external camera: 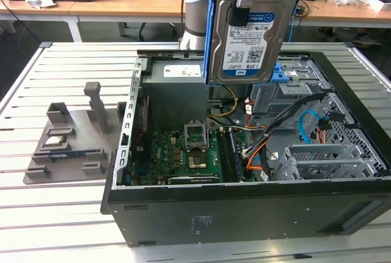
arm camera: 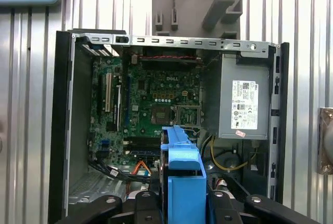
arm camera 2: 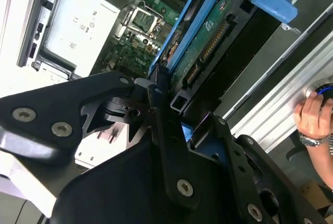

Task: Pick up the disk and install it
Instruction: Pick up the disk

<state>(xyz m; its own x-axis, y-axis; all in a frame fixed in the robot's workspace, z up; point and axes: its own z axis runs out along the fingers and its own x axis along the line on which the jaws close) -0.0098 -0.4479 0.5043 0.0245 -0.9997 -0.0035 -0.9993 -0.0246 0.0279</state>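
Fingers (external camera: 244, 11) clamped on the disk (external camera: 247, 40), and what a clear look we get: black fingers pinching its upper edge, the disk hanging upright in the air above the open computer case (external camera: 244, 217). In the exterior view it shows a silver metal body with a white-and-blue label facing the camera, and blue plastic rails (external camera: 209, 37) running down its sides.

The second wrist view gives the other face: a green circuit board (arm camera 2: 205, 37) with its connector row. Exactly where the pads bite is half hidden behind the black linkage (arm camera 2: 166, 146), but it looks like the connector end.

Down below, the case lies on its side on the slatted metal table (external camera: 36, 220), lid off, motherboard (external camera: 186, 153) exposed. The grey power supply (arm camera: 243, 109) sits in one corner. A grey drive bay (external camera: 278, 95) stands just behind the disk's lower edge, a blue bracket (external camera: 284, 74) on top of it.

At the exterior view's left of the case sits a grey fixture tray (external camera: 67, 144). A person's hand (arm camera 2: 312, 115), wristwatch on, rests near the table's edge.
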